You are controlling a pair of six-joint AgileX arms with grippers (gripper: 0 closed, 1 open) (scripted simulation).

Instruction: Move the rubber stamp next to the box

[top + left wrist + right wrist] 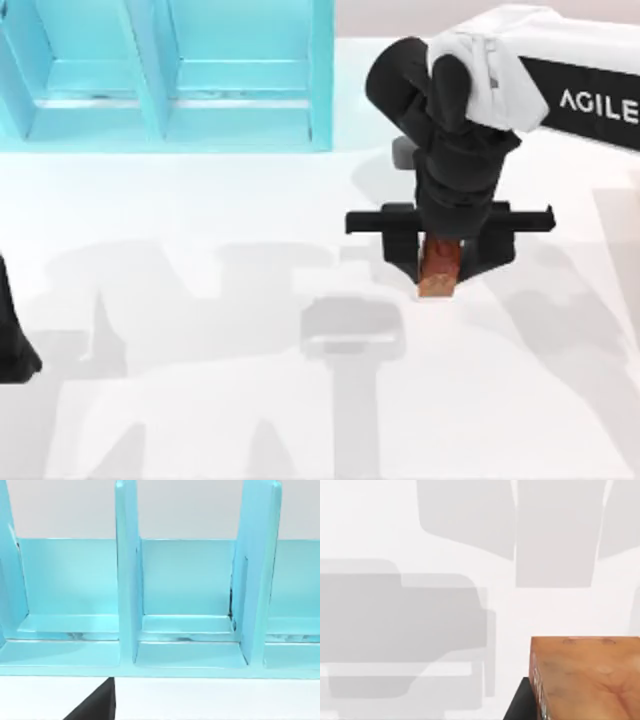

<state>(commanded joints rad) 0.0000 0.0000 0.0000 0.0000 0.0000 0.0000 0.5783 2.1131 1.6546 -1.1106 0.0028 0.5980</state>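
The rubber stamp (438, 276), a small reddish-brown block, hangs between the black fingers of my right gripper (442, 262), which is shut on it right of the table's middle. Its shadow lies on the white table to the lower left, so the stamp is off the surface. In the right wrist view the stamp (585, 677) looms close, with a black finger (522, 705) beside it. The box (240, 110), a light blue open unit with upright dividers, stands at the back left, well apart from the stamp. The left wrist view faces the box (190, 580) and its compartments.
My left arm (12, 340) is parked at the table's left edge. White table top (200, 300) stretches between the box and the stamp, crossed by grey arm shadows.
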